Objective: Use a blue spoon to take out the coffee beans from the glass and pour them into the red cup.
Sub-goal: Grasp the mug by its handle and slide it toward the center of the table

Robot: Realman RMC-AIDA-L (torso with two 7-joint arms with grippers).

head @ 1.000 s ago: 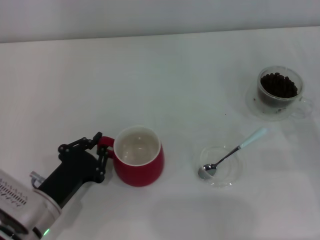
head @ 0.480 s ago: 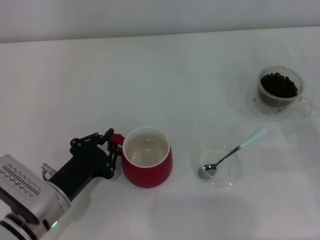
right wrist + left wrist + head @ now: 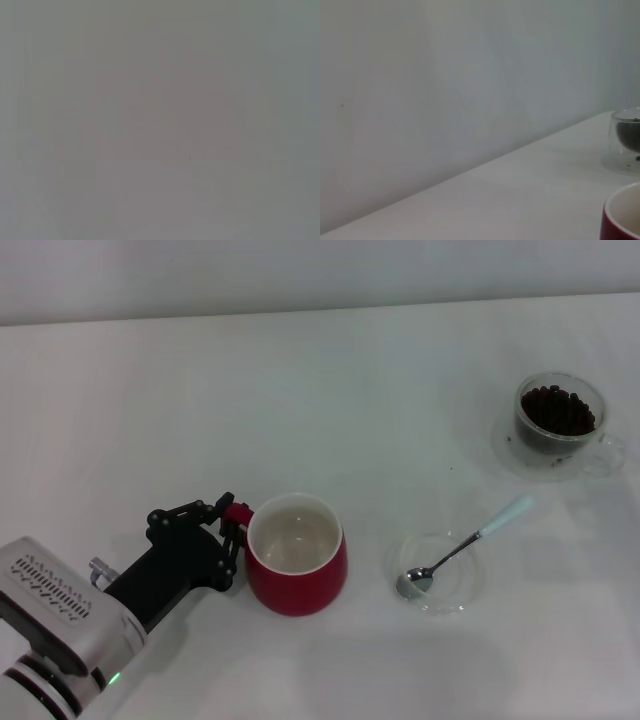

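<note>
The red cup (image 3: 298, 560) stands near the front middle of the white table, its cream inside empty. My left gripper (image 3: 232, 530) is shut on the cup's red handle at its left side. The blue spoon (image 3: 462, 546) lies with its metal bowl in a flat clear saucer (image 3: 436, 572) and its pale handle pointing back right. The glass (image 3: 560, 423) with the dark coffee beans (image 3: 557, 410) stands at the back right. In the left wrist view the red cup's rim (image 3: 622, 215) and the glass (image 3: 626, 137) show at the edge. My right gripper is out of view.
The white table (image 3: 300, 410) stretches wide between the cup and the back wall. The glass stands on a second clear saucer (image 3: 510, 450). The right wrist view shows only plain grey.
My left gripper has dragged the red cup by its handle to the right, toward the saucer with the spoon; most of the shift came in the first half second.
</note>
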